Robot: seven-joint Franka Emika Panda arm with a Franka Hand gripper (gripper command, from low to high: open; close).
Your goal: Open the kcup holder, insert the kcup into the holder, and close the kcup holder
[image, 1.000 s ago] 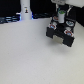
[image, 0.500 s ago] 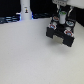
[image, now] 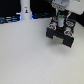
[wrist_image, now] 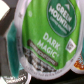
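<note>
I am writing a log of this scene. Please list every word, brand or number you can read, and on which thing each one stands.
"GREEN MOUNTAIN": on the dark green round badge on the kcup lid, wrist view.
"DARK MAGIC": white letters on the same green lid.
Small print in the dark band under "DARK MAGIC": too blurred to read.
Tall white column with blue lights at its base, exterior view: a dark mark, too small to read.
Kcup holder: no readable text.

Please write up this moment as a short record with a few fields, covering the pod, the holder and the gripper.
pod: green foil lid reading Green Mountain, Dark Magic, fills the wrist view
holder: black box on the white table, at the exterior view's right
gripper: above the holder, too blurred to tell whether it is open or shut
other: white column with blue lights at the back
</note>
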